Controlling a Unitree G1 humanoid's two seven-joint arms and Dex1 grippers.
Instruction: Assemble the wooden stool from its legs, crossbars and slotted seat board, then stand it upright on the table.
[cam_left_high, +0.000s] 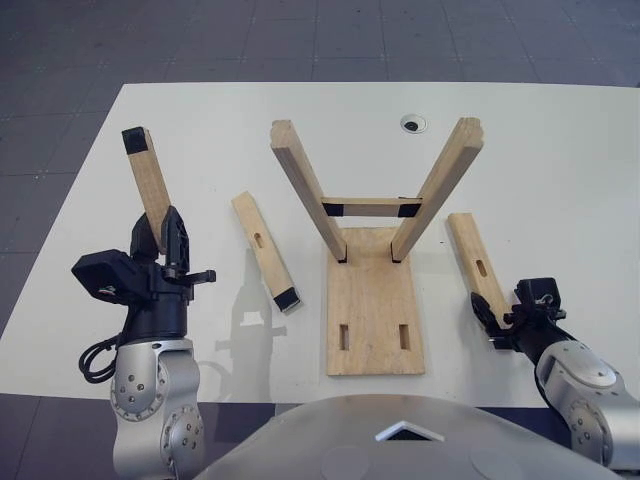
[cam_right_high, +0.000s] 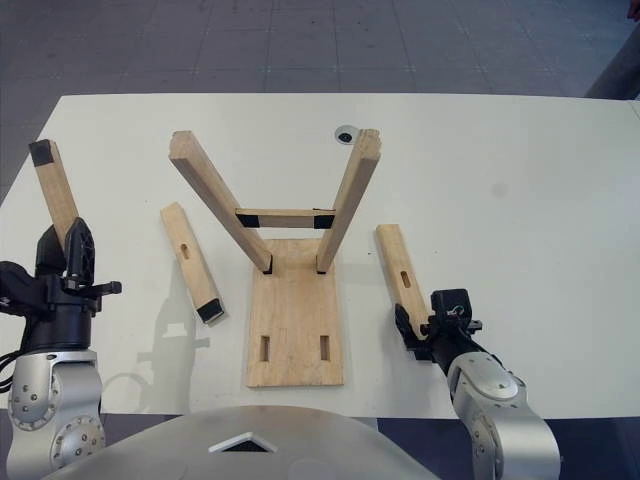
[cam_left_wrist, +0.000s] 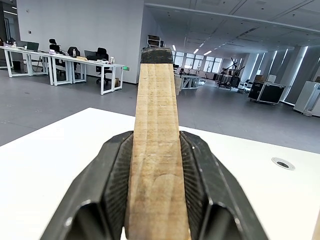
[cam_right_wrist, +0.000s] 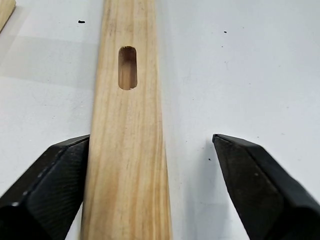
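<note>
We are looking down at one bench (cam_left_high: 550, 150) with both head eyes; wrist cameras are peeking closely past fingers (cam_left_wrist: 115, 195).

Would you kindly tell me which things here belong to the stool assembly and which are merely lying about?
Job:
seat board
standing legs with crossbar
loose slotted leg
right-hand slotted leg inside open right gripper
wooden piece clamped in left gripper

Lying about:
cable grommet
office desks behind

Leg (cam_left_high: 150, 185) pale wood, black tip; seat board (cam_left_high: 375, 305) tan, grained; table (cam_left_high: 560, 160) white; left gripper (cam_left_wrist: 156, 139) black
</note>
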